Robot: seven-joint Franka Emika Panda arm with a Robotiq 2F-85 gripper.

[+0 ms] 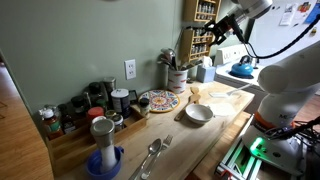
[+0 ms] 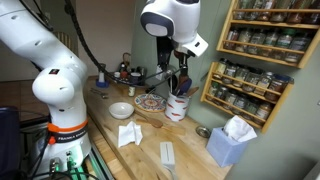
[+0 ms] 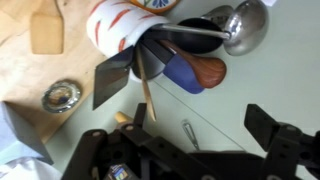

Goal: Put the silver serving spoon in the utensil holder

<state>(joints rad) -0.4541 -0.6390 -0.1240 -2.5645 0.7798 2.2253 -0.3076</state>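
Observation:
The utensil holder (image 3: 112, 25) is a pale crock with orange stripes, standing at the back of the counter in both exterior views (image 1: 177, 77) (image 2: 178, 105). Wooden and dark utensils stick out of it. A silver serving spoon (image 3: 245, 25) has its handle in the holder and its round bowl sticking out. My gripper (image 3: 199, 112) is open and empty, hanging above the holder and clear of the utensils (image 2: 180, 55) (image 1: 217, 35). Other silver utensils (image 1: 150, 158) lie on the counter near a blue mug (image 1: 105, 160).
A white bowl (image 1: 198, 113) and a patterned plate (image 1: 158, 100) sit on the wooden counter. A blue tissue box (image 2: 232, 140), a crumpled napkin (image 2: 128, 135) and a wall spice rack (image 2: 260, 60) are nearby. A jar lid (image 3: 62, 95) lies beside the holder.

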